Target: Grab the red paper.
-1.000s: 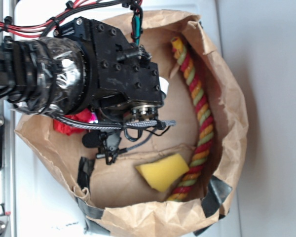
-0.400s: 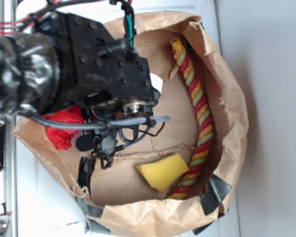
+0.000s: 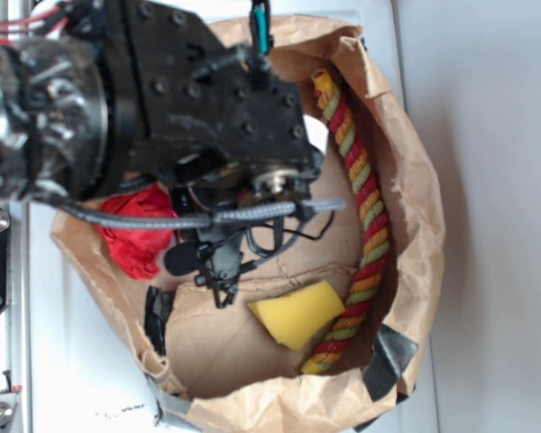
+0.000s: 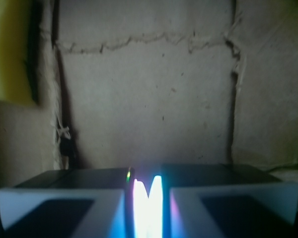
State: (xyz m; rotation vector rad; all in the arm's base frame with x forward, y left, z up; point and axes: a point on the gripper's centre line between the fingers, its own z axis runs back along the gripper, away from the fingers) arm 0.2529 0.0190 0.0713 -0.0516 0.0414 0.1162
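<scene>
Wrist view, fingers [image 4: 148, 198] nearly together, empty

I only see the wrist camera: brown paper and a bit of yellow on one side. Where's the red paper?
Observer: The red paper lies inside the brown bag, crumpled against one wall.
Operator: What's the yellow bit I see?
Observer: A yellow sponge wedge on the bag's floor, beside a red, yellow and green rope that runs along the wall opposite the red paper.
</scene>
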